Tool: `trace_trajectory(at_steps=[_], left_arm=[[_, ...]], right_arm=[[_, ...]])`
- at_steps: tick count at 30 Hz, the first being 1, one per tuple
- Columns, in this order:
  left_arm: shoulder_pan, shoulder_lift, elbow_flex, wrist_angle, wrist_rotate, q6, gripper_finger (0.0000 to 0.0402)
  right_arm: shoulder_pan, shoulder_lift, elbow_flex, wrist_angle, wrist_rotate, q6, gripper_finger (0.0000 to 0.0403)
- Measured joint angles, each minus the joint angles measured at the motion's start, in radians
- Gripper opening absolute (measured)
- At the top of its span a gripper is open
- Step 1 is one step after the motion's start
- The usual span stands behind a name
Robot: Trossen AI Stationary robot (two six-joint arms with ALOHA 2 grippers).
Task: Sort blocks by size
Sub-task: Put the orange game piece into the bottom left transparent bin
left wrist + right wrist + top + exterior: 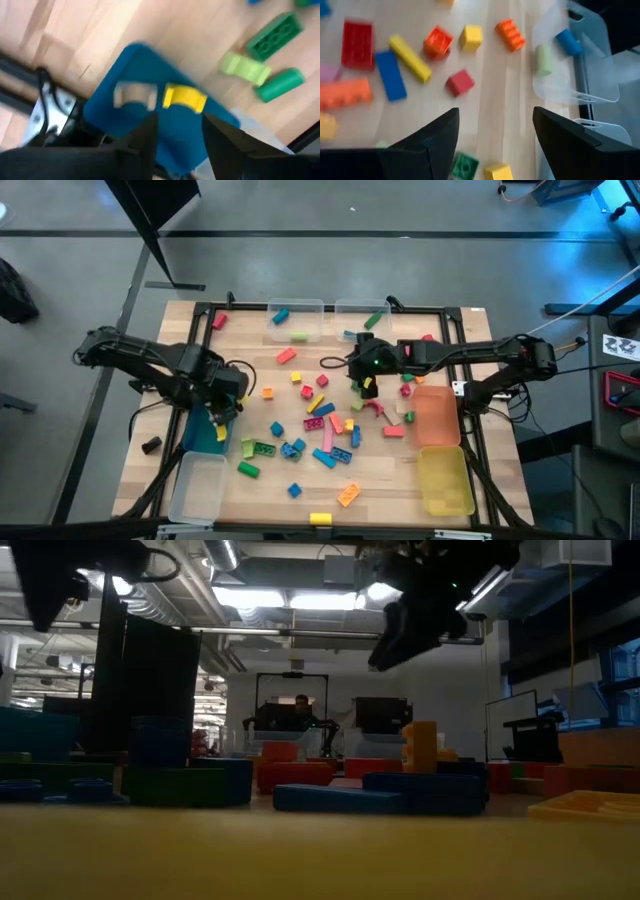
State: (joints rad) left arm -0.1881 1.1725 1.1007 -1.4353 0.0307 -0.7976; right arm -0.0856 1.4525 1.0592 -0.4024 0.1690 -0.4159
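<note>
From above, the wooden bench (300,480) carried a loose scatter of blocks (320,425) across its middle. The left hand (222,412) hung over the blue bin (205,435) at the bench's left edge, with a clear bin (198,488) just beyond it toward the near edge. The right hand (362,380) hovered over the blocks right of the scatter's centre, near the orange bin (437,415) and the yellow bin (445,478). Two more clear bins (297,320) sat at the far edge, with a blue, a green and a pale green block lying in them.

At bench height, the blocks showed dimly: a flat blue block (335,798) lay in front, an orange block (420,745) stood behind it, and the right hand (400,635) hung above them, its fingers apart. A person (300,705) sat far off in the room.

The left wrist camera showed the inside of the blue bin (140,100): a yellow block (185,97) and a pale one (134,95), both clear of the dark fingers (145,137), which stood partly apart and held nothing. Beside the bin lay green blocks (272,37).

The right wrist camera showed that hand's fingers (430,140) spread wide and empty above a red cube (460,82), a yellow bar (410,58) and a blue bar (391,75), with a clear bin (575,55) beside them holding a blue and a pale green block.
</note>
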Motion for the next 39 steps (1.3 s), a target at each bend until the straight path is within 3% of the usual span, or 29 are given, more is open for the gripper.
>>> trace_trajectory(at_steps=[3,8,11,20,29,39], left_arm=[[0.026,0.0,0.0,0.138,-0.096,0.053,0.0138],[0.097,0.015,0.0,0.38,-0.392,0.147,0.0139],[0.159,0.041,0.0,0.483,-0.466,0.178,0.0139],[0.33,0.182,0.0,0.621,-0.462,0.284,0.0139],[0.517,0.356,0.0,0.66,-0.234,0.375,0.0139],[0.623,0.538,0.0,0.723,-0.167,0.522,0.0139]], right_arm=[[-0.001,0.0,0.0,-0.021,0.005,-0.012,0.0253],[-0.008,0.0,0.0,-0.004,0.005,-0.012,0.0253],[-0.008,0.0,0.0,-0.004,0.004,-0.012,0.0253],[-0.008,0.0,0.0,-0.004,0.004,-0.012,0.0253],[-0.008,0.0,0.0,-0.004,0.003,-0.034,0.0253],[-0.008,0.0,0.0,-0.004,-0.033,-0.034,0.0253]])
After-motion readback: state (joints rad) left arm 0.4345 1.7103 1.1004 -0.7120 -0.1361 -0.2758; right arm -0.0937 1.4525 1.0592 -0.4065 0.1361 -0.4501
